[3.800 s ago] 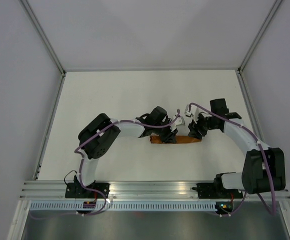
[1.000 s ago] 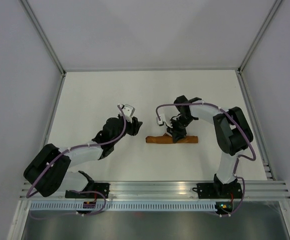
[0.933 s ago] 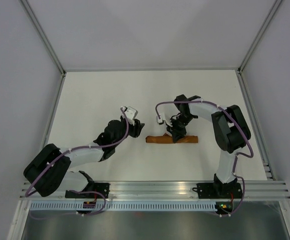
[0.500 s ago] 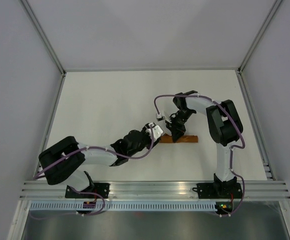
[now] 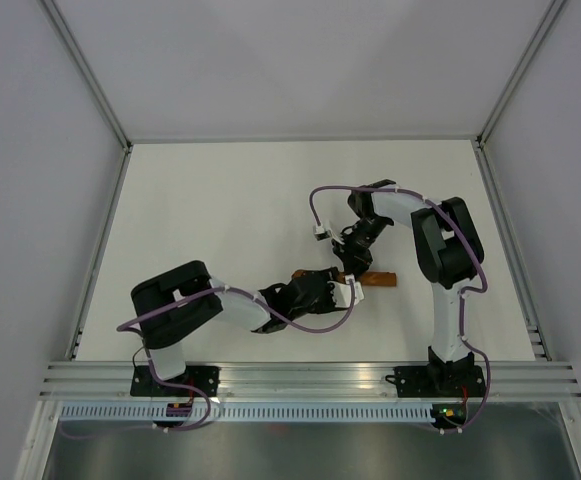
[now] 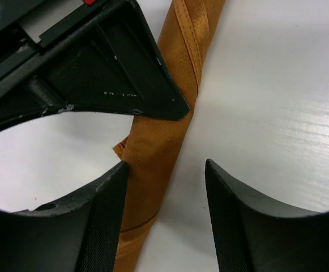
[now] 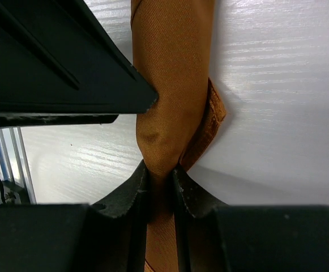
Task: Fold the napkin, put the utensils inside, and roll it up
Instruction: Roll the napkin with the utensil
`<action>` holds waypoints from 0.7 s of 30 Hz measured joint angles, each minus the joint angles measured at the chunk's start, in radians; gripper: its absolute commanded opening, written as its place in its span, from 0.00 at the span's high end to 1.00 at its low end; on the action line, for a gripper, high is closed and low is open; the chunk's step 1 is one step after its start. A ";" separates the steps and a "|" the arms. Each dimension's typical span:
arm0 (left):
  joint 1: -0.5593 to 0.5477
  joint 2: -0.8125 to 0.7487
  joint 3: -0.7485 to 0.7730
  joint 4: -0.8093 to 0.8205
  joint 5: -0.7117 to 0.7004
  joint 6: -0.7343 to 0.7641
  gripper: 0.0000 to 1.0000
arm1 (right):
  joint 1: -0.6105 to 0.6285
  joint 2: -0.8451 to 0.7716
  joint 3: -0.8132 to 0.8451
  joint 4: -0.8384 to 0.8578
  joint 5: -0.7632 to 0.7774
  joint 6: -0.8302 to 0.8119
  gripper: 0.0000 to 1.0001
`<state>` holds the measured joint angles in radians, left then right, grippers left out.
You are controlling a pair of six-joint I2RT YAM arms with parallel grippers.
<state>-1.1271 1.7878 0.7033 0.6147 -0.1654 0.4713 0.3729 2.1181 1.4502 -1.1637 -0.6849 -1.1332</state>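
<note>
Two arms meet at one roll of cloth: nearest my bases, my left end effector (image 5: 336, 291) lies low over the white surface (image 5: 220, 200), jaws spread wide and astride the rolled rust-orange napkin (image 5: 378, 281). In the left wrist view one finger (image 6: 105, 204) touches the cloth's edge while the other (image 6: 238, 204) stands over bare surface just beside the roll, gripping nothing. Just beyond it, my right end effector (image 5: 353, 264) reaches down from the far side, jaws drawn narrow and pinching the napkin (image 7: 172, 85) between the fingertips (image 7: 182, 187). The cloth bulges ahead of the pinch, and a hemmed flap (image 7: 212, 116) juts out beside it.
</note>
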 measured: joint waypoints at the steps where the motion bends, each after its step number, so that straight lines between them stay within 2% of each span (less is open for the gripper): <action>1: 0.000 0.011 0.006 0.000 -0.001 0.011 0.38 | -0.001 0.001 0.001 -0.001 -0.002 0.000 0.89; 9: 0.006 0.063 0.050 0.000 -0.013 0.061 0.38 | -0.005 0.010 0.010 -0.011 -0.009 0.000 0.89; 14: 0.020 0.086 0.090 -0.027 -0.002 0.071 0.44 | -0.006 0.018 0.017 -0.023 -0.011 0.000 0.89; 16: 0.027 0.093 0.109 -0.052 0.017 0.073 0.53 | -0.007 0.024 0.022 -0.033 -0.015 0.000 0.89; 17: 0.031 0.097 0.119 -0.068 0.027 0.074 0.61 | -0.007 0.026 0.025 -0.037 -0.016 0.000 0.89; 20: 0.041 0.102 0.151 -0.130 0.064 0.084 0.76 | -0.010 0.034 0.033 -0.047 -0.016 -0.002 0.86; 21: 0.043 0.102 0.161 -0.147 0.071 0.088 0.79 | -0.010 0.037 0.037 -0.052 -0.016 -0.002 0.84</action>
<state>-1.0836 1.8896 0.8639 0.4675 -0.0940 0.5594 0.3626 2.1555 1.4872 -1.2156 -0.7010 -1.1351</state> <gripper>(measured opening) 0.391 0.253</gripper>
